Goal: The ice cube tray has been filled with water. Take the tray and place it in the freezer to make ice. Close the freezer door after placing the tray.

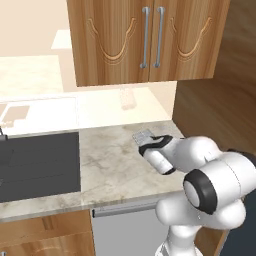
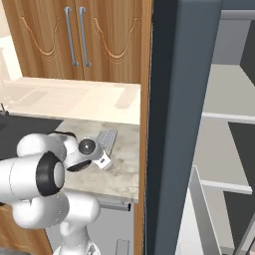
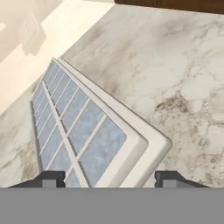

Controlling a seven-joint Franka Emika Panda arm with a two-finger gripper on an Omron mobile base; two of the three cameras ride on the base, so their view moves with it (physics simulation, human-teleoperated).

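Note:
The ice cube tray (image 1: 142, 135) (image 2: 106, 140) (image 3: 83, 127) lies flat on the marble counter (image 1: 110, 165), a pale rectangular tray with a grid of water-filled cells. My gripper (image 1: 148, 144) (image 2: 104, 152) (image 3: 111, 179) hangs low over its near end, pointing down. In the hand view the two dark fingertips (image 3: 54, 177) stand apart on either side of the tray's near corner, with bare counter showing between the right tip and the rim. The freezer (image 2: 224, 117) is open at the right, grey shelves showing. Its slate-blue freezer door (image 2: 179, 124) stands swung out, edge-on.
A dark cooktop (image 1: 40, 165) fills the counter's left part. Wooden wall cabinets (image 1: 145, 40) hang above. A wooden side panel (image 2: 144, 124) separates the counter from the fridge. A silver dishwasher front (image 1: 125, 230) sits under the counter edge.

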